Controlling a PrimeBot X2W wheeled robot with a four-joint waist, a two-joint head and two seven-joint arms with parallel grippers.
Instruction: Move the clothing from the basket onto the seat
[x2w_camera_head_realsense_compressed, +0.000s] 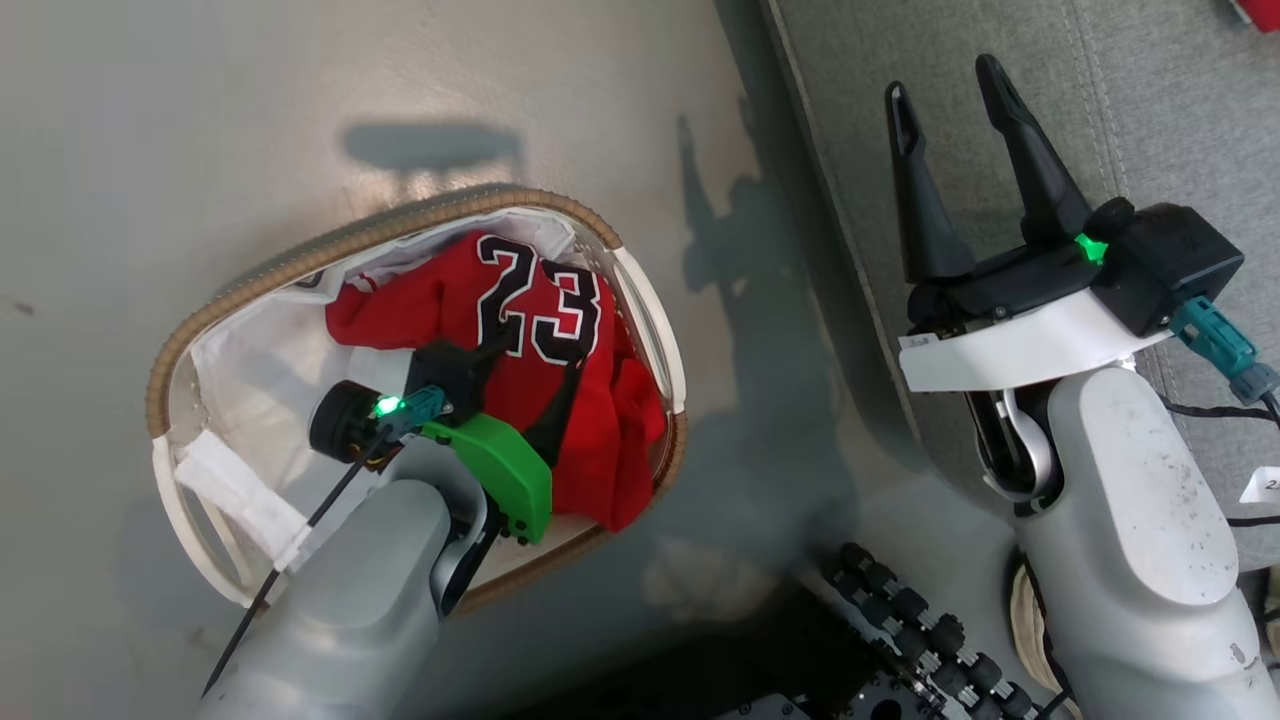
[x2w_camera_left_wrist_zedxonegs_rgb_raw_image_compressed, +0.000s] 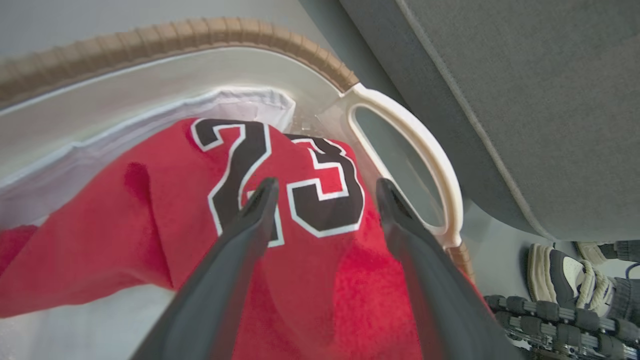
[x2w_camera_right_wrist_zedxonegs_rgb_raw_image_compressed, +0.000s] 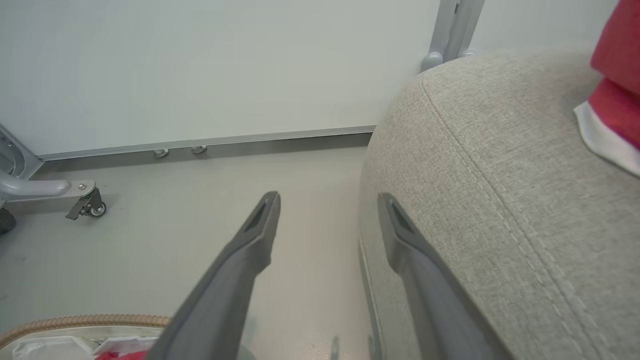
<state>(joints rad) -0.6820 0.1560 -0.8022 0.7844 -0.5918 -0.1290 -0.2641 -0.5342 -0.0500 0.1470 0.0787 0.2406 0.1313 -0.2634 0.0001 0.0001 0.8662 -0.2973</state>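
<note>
left gripper (x2w_camera_left_wrist_zedxonegs_rgb_raw_image_compressed: 326, 185): fingers spread, over red "23" jersey (x2w_camera_left_wrist_zedxonegs_rgb_raw_image_compressed: 150, 225) inside basket (x2w_camera_head_realsense_compressed: 400, 225) | right gripper (x2w_camera_head_realsense_compressed: 943, 80): fingers spread, empty, above grey seat (x2w_camera_head_realsense_compressed: 1150, 120) left edge

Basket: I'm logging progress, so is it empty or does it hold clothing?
Not empty. A crumpled red jersey numbered 23 lies inside the basket on the white liner, under the open left tool.
</note>
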